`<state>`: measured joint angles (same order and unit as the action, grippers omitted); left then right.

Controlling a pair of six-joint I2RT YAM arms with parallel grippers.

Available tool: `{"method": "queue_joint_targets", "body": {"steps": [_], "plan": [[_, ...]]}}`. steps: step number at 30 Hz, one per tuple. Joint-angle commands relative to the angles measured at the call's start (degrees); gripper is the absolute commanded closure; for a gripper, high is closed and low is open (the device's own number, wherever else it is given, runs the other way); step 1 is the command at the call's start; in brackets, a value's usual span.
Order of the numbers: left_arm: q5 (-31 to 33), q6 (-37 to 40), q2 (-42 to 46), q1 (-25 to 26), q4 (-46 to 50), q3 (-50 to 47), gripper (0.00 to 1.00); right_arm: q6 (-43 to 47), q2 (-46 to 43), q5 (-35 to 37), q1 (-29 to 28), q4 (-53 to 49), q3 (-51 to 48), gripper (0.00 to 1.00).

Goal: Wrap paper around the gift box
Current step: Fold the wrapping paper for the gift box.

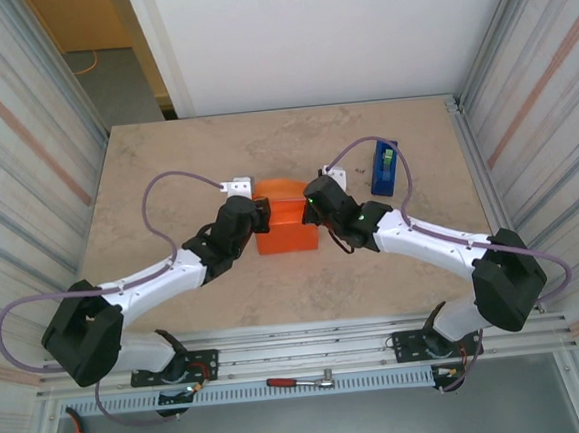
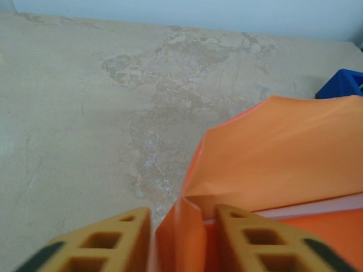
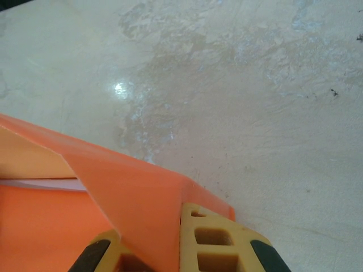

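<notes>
The small flat gift box (image 2: 317, 207) sits at the middle of the bench (image 1: 165, 166), almost wholly covered: only a pale pinkish strip of it peeks out under a raised fold, and from above none of its pattern can be made out. Over it lies the thin matte bright orange paper (image 1: 282, 217), bunched into a compact block with flaps standing up at both ends. The left hand (image 2: 184, 221) is at the block's left end, its yellow fingers (image 2: 125, 238) apart with an upright crease of the orange paper between them, not pressed flat. The right hand (image 3: 153, 226) is at the right end, closed with a folded corner of the orange paper pinched between its fingers (image 3: 215, 243). Well apart to the right and farther back stands a blue plastic tape dispenser (image 1: 384, 166) on the beige marbled surface, clear of both arms
</notes>
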<state>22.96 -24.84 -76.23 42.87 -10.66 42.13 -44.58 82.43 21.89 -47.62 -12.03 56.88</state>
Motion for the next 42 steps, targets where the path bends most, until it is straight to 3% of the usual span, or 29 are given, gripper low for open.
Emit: {"method": "queue_joint_targets", "body": {"steps": [1, 7, 13, 17, 20, 25, 29, 34, 36, 42], "plan": [[-1.46, -0.65, 1.28, -0.33, 0.75, -1.05, 0.53, -1.30, 0.50, -1.10, -0.91, -5.57, -2.16, 1.00], [-2.08, -0.82, -1.39, -0.42, -0.77, -0.91, 0.51, -1.14, 1.65, -1.89, -0.90, -5.99, -1.12, 1.00], [-1.00, -1.09, -3.02, -0.38, -1.34, -1.27, 0.89, -0.69, 0.61, -4.47, 0.27, -7.82, 1.12, 0.98], [-0.72, -0.98, -2.95, -0.16, -0.81, -1.37, 0.97, -0.25, -2.88, -5.64, 2.12, -8.96, 2.56, 0.63], [-0.85, -0.74, -2.62, -0.09, -0.27, -1.41, 0.99, 0.11, -4.91, -6.66, 3.05, -9.00, 2.62, 0.50], [-0.57, -0.83, -2.26, 0.02, 0.11, -1.62, 1.00, 0.64, -6.31, -7.11, 3.04, -7.72, 1.68, 0.36], [-0.64, -1.09, -2.84, 0.06, 0.28, -1.27, 1.00, -0.24, -5.21, -7.28, 2.64, -5.85, 0.35, 0.32], [-0.86, -1.02, -3.74, 0.17, 0.81, -0.04, 1.00, -0.60, -2.53, -5.77, 1.14, -2.83, -0.87, 0.32], [-1.10, -1.10, -4.01, 0.19, 1.06, 0.51, 1.00, -0.37, -1.20, -4.48, 0.52, -2.06, -1.08, 0.37], [-2.00, -0.91, -3.98, 0.46, 1.60, 2.08, 0.94, 1.40, 1.32, -5.28, 0.64, -2.38, 1.36, 0.80]]}}
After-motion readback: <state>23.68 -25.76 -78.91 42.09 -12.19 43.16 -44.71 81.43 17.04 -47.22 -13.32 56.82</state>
